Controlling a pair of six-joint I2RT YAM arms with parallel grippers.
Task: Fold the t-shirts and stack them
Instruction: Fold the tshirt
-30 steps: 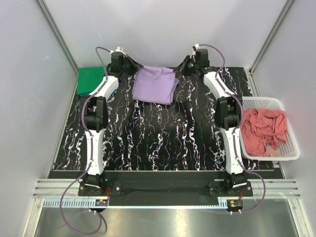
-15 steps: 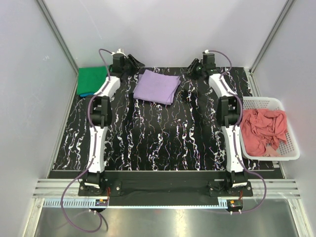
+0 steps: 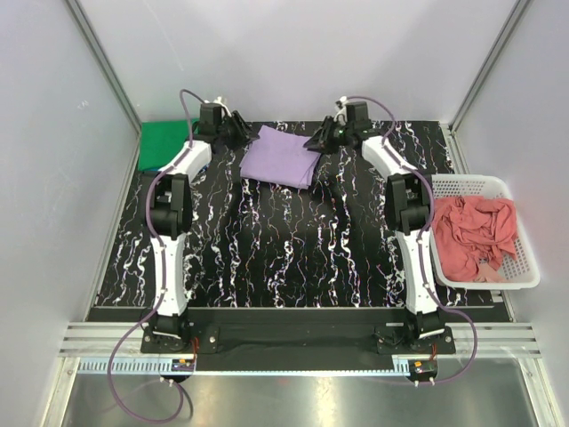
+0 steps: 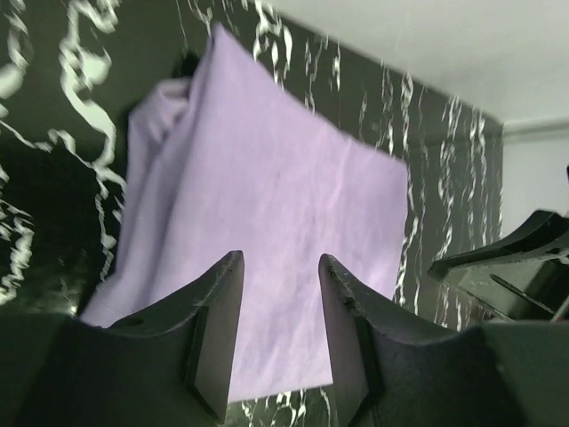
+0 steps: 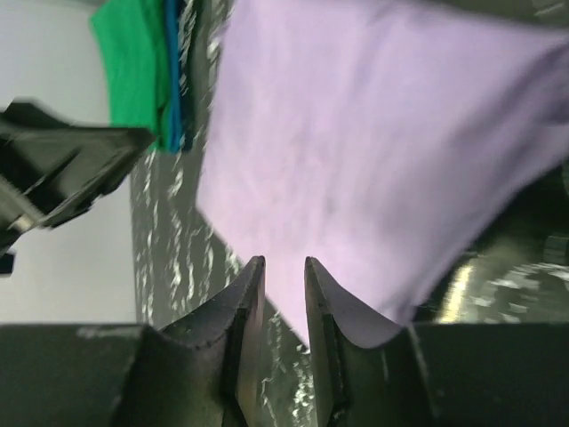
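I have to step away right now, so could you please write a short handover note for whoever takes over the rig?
Left gripper: open, empty, by the left edge of the folded light purple shirt.
Right gripper: slightly open, empty, at that shirt's right edge.
Green shirt: folded at the table's far-left corner, a blue shirt showing beneath it.
Salmon pink shirt: crumpled in the white basket, right side.
Done: purple, green and blue look folded.
Left: stack the purple; fold and stack the pink.
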